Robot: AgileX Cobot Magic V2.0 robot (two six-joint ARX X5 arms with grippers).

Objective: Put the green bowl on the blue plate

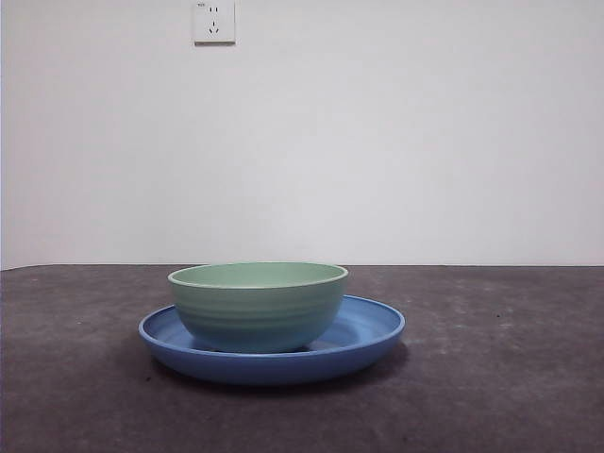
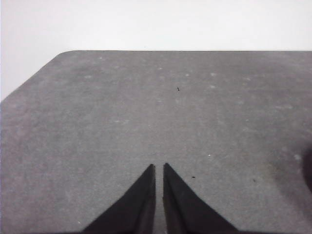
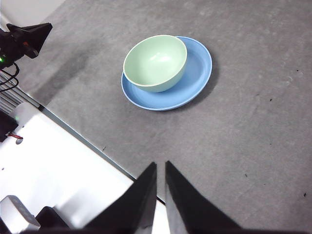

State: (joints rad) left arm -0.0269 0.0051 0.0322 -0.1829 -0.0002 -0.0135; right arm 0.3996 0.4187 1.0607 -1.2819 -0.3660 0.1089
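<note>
Green bowl [image 1: 258,304] on blue plate [image 1: 368,332], far from jaws.

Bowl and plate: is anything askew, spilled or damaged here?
Only a small oddity: the bowl sits upright on the plate but off-centre, near one rim rather than in the middle. It looks empty in the right wrist view; no spill or damage shows.

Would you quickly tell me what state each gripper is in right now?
Left gripper: closed, holding nothing, above bare table.
Right gripper: closed, holding nothing, away from the green bowl, which sits on the blue plate.
</note>
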